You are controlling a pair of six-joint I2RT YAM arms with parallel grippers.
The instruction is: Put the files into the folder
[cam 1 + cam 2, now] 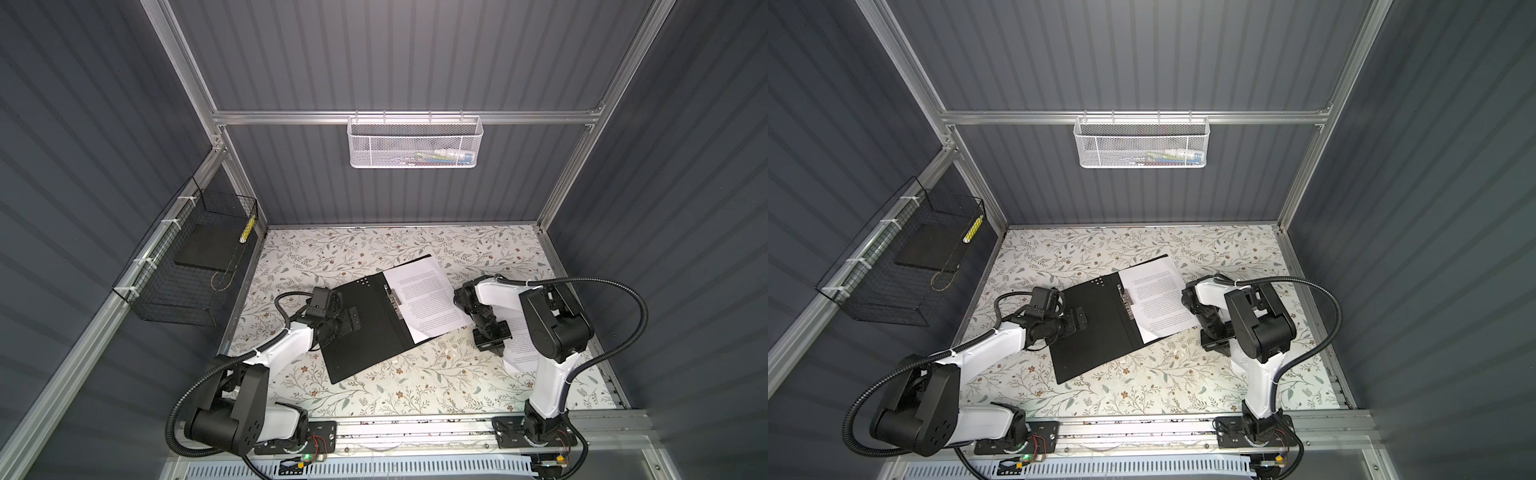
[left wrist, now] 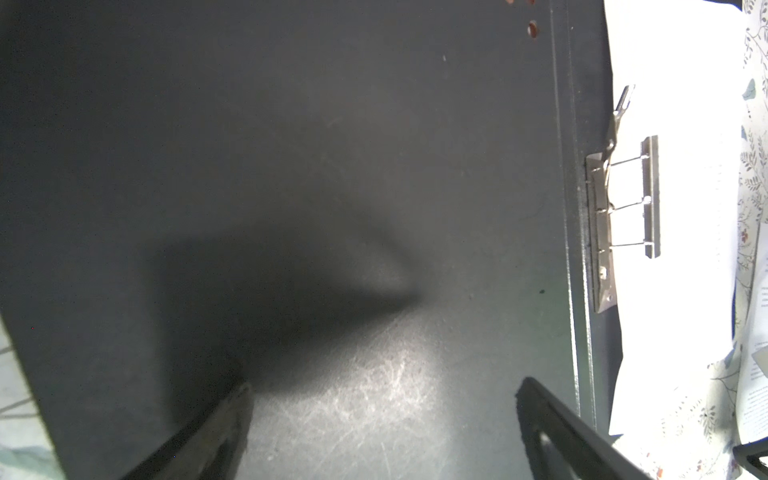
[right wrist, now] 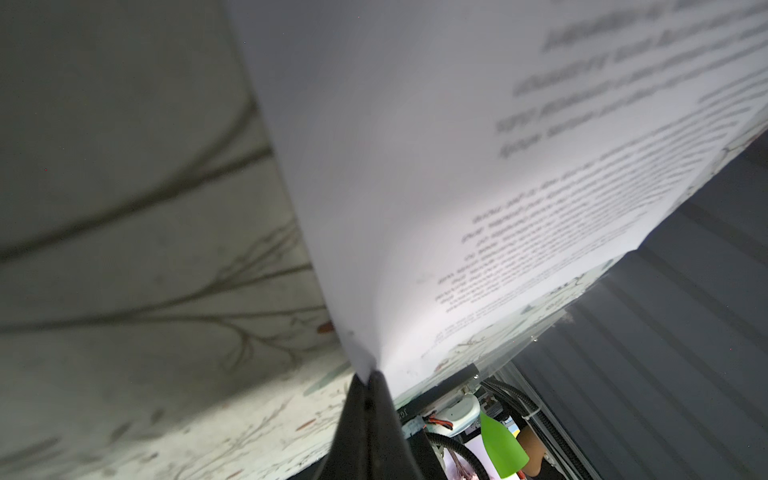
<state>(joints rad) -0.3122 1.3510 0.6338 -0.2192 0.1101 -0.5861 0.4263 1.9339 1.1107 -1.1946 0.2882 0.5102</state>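
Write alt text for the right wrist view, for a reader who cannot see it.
The right claw is shut on the corner of a white printed sheet. The sheet curves away from it above a blurred, flower-patterned table.

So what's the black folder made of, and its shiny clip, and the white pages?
The folder looks like stiff plastic or coated card: matte black, fine scratches catching the light. The clip looks like metal: silvery, shiny, thin wire bars. The pages look like plain paper: thin, white, matte, small black print; the loose page bends softly.
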